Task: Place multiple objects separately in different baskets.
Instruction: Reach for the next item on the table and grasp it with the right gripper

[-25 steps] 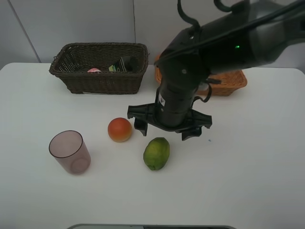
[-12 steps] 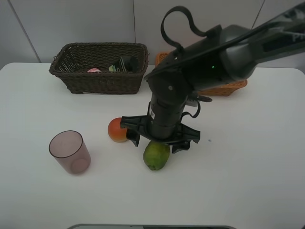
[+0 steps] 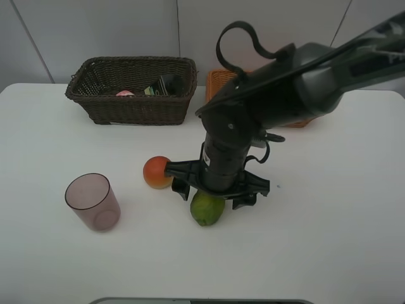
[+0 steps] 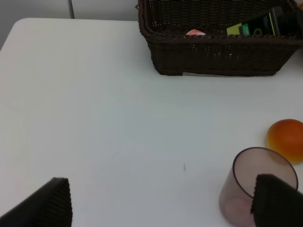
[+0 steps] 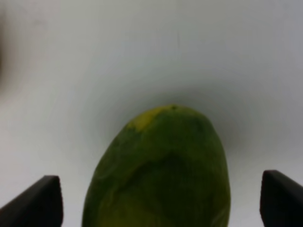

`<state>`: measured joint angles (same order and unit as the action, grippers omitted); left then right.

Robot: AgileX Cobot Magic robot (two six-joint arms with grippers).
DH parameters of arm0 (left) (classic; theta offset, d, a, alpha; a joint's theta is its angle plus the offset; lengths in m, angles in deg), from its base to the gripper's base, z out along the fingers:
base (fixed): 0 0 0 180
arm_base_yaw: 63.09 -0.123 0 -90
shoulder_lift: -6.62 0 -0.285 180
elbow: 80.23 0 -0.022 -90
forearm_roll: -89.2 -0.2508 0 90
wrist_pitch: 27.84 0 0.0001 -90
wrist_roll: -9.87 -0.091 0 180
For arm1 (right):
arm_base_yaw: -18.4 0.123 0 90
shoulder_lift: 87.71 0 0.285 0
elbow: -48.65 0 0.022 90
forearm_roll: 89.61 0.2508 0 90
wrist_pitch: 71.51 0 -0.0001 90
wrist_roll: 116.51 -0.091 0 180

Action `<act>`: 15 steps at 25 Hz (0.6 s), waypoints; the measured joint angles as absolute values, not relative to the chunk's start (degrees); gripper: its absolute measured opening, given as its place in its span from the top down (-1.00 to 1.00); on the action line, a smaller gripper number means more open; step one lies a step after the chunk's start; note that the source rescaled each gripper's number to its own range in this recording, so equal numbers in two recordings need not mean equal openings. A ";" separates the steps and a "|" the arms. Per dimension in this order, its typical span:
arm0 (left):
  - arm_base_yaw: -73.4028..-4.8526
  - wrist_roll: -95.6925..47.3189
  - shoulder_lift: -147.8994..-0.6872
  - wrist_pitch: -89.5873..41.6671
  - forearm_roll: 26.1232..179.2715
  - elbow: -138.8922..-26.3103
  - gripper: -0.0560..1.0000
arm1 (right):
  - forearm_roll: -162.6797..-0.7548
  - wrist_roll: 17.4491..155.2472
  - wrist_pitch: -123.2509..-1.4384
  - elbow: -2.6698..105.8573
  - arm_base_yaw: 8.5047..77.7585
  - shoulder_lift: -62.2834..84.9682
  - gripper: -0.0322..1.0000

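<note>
My right gripper [image 3: 212, 195] hangs open low over the green oval fruit [image 3: 205, 212], one finger on each side. The right wrist view shows the green fruit [image 5: 158, 165] between the fingers of the right gripper [image 5: 156, 201], with a gap on both sides. A red-orange round fruit [image 3: 155, 172] lies just left of it, and a translucent purple-pink cup [image 3: 93, 201] stands further left. The left gripper [image 4: 161, 203] is open with nothing in it, and sees the cup [image 4: 258, 184] and the red-orange fruit [image 4: 285, 139]. The dark brown basket [image 3: 130, 107] holds a small pink rounded thing and a dark green bottle [image 3: 161, 85].
The light orange-brown basket [image 3: 220, 79] sits at the back, mostly hidden behind my right arm. In the left wrist view the dark basket [image 4: 213, 56] stands at the far side of the white table [image 4: 94, 118]. The left arm is outside the high view.
My right arm has moved toward the table's front and down, from behind the two fruits to straddling the green fruit. Its fingers stayed open. Nothing else moved.
</note>
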<state>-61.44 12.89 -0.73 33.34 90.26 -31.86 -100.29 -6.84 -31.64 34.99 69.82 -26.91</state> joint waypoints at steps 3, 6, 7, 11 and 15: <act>-61.44 12.89 -0.73 33.34 90.26 -31.86 -0.96 | -100.24 -7.64 -32.82 34.27 69.82 -27.10 -0.61; -61.44 12.89 -0.73 33.34 90.26 -31.86 -0.96 | -100.13 -7.85 -33.26 34.27 69.82 -28.15 -0.61; -61.44 12.89 -0.73 33.34 90.26 -31.86 -0.96 | -100.07 -7.85 -33.26 34.27 69.82 -28.61 -0.61; -61.44 12.89 -0.73 33.34 90.26 -31.86 -0.96 | -99.96 -7.85 -33.69 34.01 69.82 -29.04 -0.61; -61.44 12.89 -0.73 33.34 90.26 -31.86 -0.96 | -99.66 -7.89 -33.85 33.93 69.82 -29.04 -0.49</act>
<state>-61.44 12.89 -0.73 33.34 90.26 -31.86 -99.66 -7.89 -33.85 33.93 69.82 -29.04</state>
